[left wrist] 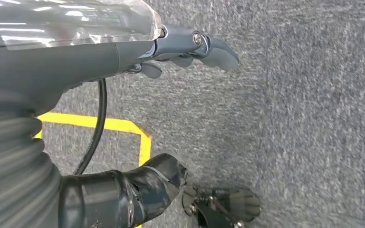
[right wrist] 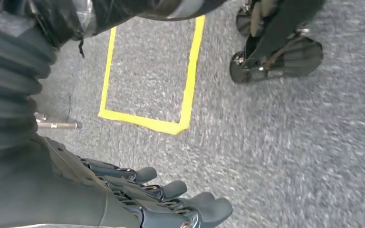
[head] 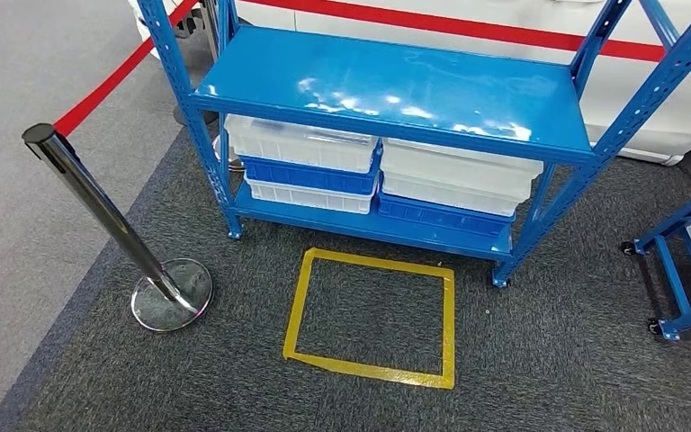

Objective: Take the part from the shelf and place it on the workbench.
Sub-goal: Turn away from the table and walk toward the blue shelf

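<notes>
Here your left hand (left wrist: 190, 50) and right hand (right wrist: 171, 202) hang empty, fingers loosely apart, because the blue shelf (head: 396, 90) lies beyond the yellow floor marking (head: 373, 315).

Head view looked forward and down at blue shelf (head: 396, 90), wrist views faced carpet close up, all sharing yellow tape rectangle (head: 450, 324) (left wrist: 145, 142) (right wrist: 190, 85)

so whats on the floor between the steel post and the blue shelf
In the head view, bare grey carpet lies between the steel post's base and the blue shelf's near leg; the yellow tape rectangle sits farther right, before the shelf.
</notes>
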Available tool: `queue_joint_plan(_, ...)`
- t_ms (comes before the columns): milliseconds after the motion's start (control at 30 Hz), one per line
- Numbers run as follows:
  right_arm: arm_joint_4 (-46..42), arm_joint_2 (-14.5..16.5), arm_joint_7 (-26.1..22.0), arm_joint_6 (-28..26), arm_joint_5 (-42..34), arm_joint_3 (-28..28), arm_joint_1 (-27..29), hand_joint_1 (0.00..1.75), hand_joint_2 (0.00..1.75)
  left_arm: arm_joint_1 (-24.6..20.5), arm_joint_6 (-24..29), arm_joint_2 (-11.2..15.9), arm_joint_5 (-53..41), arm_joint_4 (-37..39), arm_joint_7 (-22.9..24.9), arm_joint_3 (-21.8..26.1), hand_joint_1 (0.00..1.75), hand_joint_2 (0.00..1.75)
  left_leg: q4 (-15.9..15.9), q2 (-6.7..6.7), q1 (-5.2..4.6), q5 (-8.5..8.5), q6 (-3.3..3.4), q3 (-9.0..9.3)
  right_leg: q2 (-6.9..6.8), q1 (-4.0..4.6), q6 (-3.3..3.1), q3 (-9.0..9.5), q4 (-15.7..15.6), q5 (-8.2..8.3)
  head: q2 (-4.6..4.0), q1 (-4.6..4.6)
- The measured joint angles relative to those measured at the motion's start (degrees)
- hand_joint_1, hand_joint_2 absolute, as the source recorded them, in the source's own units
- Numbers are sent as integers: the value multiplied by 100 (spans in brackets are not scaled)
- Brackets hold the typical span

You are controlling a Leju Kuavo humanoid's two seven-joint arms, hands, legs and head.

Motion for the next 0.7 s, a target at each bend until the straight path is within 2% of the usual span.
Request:
queue_joint_plan(33,5,-17,9,24,-88,85,60,0,175,-7,-40,19,126,-51,43,-95,0,175,5,2,-1,-2,-1,-2,-4,-12,12,-60,124,8,1,-1)
queue_joint_plan(67,14,-37,17,50,-179,170,124,0,175,-18,-83,38,257,-115,86,-189,0,175,11,1,0,-6,-6,0,-10,-23,17,-8,20,128,1,1)
queue_joint_plan(100,25,-57,22,72,-261,248,189,0,175,-33,-120,55,374,-177,124,-280,0,131,19,-1,1,-13,-14,6,-18,-32,13,150,-295,325,1,1)
queue_joint_plan(133,36,-81,27,94,-347,333,250,0,131,-50,-160,73,500,-249,164,-375,0,87,28,-3,2,-23,-29,12,-33,-36,2,359,-727,513,0,1)
queue_joint_plan(167,49,-105,30,119,-429,417,302,0,131,-66,-198,93,620,-317,202,-467,0,44,41,-4,-7,-36,-55,15,-42,-24,-19,537,-1097,651,0,1)
queue_joint_plan(200,58,-127,31,141,-512,506,345,0,131,-79,-237,117,741,-379,242,-563,0,0,48,-2,-15,-44,-88,16,-47,-8,-46,649,-1343,723,0,-1)
queue_joint_plan(233,67,-148,32,164,-600,602,385,0,131,-88,-280,143,871,-437,287,-660,0,0,50,0,-22,-50,-124,14,-47,10,-75,690,-1450,733,0,-1)
queue_joint_plan(267,73,-172,33,187,-690,696,423,0,175,-95,-320,169,996,-481,331,-760,0,0,43,2,-29,-48,-162,16,-39,29,-107,684,-1449,737,0,-2)
queue_joint_plan(333,74,-214,34,235,-872,886,480,0,175,-85,-406,225,1260,-546,422,-963,0,0,53,-2,-21,-67,-233,18,-35,13,-184,689,-1479,762,0,-2)
queue_joint_plan(367,69,-237,35,259,-961,973,495,0,175,-64,-448,251,1392,-566,466,-1059,0,0,140,-6,-17,-141,-262,-17,-39,0,-231,694,-1502,779,0,-3)
queue_joint_plan(400,55,-259,35,280,-1047,1056,496,0,175,-29,-492,276,1522,-575,512,-1151,0,0,359,-12,-11,-291,-288,-111,-44,-13,-277,696,-1523,793,-1,-4)
queue_joint_plan(467,-11,-304,35,328,-1219,1214,479,0,175,79,-577,311,1775,-576,602,-1325,0,0,1096,-17,5,-697,-334,-443,-53,-4,-338,683,-1525,795,-1,-5)
queue_joint_plan(500,-65,-328,35,354,-1309,1302,459,0,175,150,-620,328,1906,-570,650,-1415,0,0,1466,-18,15,-846,-361,-608,-52,5,-353,676,-1517,791,0,-4)
queue_joint_plan(533,-131,-348,35,378,-1394,1393,434,0,175,225,-661,345,2032,-555,696,-1503,0,0,1665,-18,26,-882,-385,-694,-49,11,-360,674,-1508,785,0,-4)
queue_joint_plan(567,-205,-368,35,398,-1476,1482,402,0,175,307,-698,365,2153,-530,739,-1587,0,0,1638,-18,40,-801,-406,-674,-41,13,-363,676,-1496,778,-1,-4)
queue_joint_plan(600,-287,-385,35,422,-1555,1571,363,0,131,389,-735,386,2269,-498,780,-1670,0,0,1373,-17,56,-623,-425,-540,-31,11,-361,680,-1480,768,0,-4)
queue_joint_plan(667,-422,-409,35,460,-1675,1702,298,0,44,512,-791,428,2442,-443,840,-1800,0,0,647,-17,86,-252,-453,-181,-14,7,-343,688,-1444,742,-1,-4)
queue_joint_plan(700,-459,-415,35,470,-1708,1738,280,0,0,543,-807,440,2489,-429,857,-1836,0,0,415,-16,95,-151,-461,-66,-11,6,-336,689,-1431,733,-1,-4)
